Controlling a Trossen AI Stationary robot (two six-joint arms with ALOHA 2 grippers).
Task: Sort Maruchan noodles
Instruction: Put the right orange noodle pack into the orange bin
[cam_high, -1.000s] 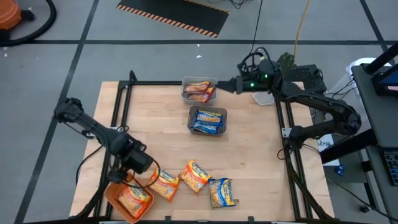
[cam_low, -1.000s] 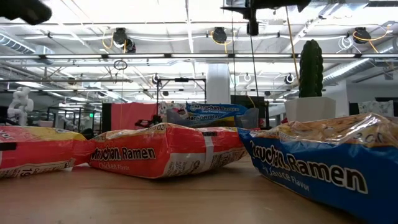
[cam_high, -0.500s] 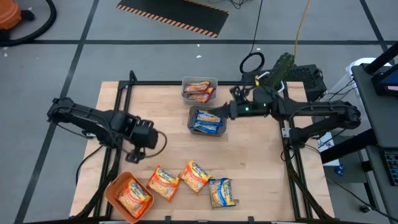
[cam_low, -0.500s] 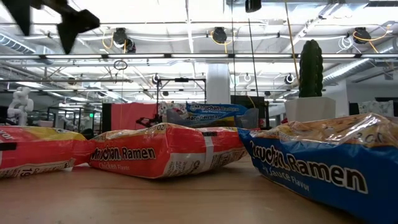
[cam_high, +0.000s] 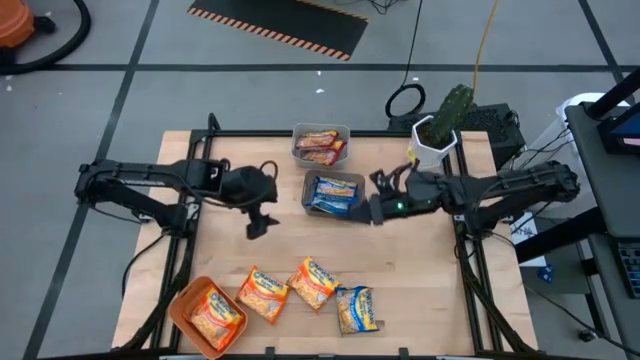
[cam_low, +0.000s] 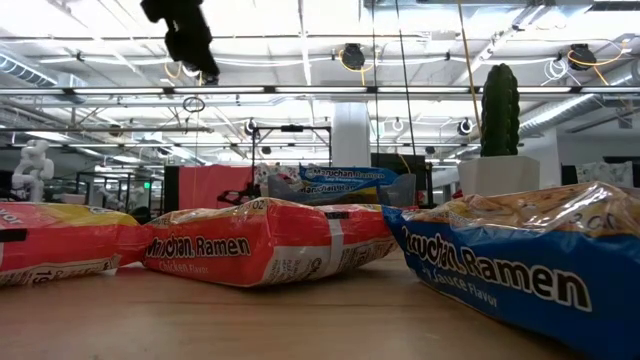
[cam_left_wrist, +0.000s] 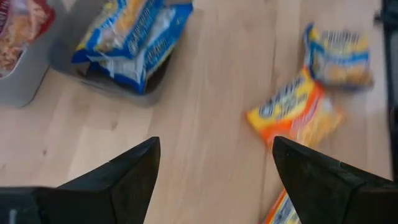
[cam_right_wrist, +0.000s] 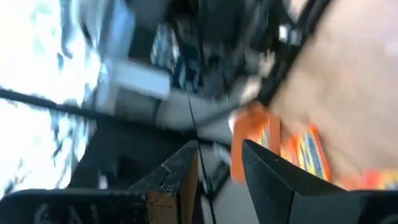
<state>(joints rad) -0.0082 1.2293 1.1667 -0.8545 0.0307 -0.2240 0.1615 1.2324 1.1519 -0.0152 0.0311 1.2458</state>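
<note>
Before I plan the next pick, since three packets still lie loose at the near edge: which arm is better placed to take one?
Probably the left. The left gripper hangs open over bare table, nearer the loose packets. The right gripper sits beside the bin of blue packets, farther off.

The left gripper (cam_high: 258, 222) is held above mid-table, its fingers spread wide. The right gripper (cam_high: 376, 212) is stretched inward, its fingers slightly parted.
</note>
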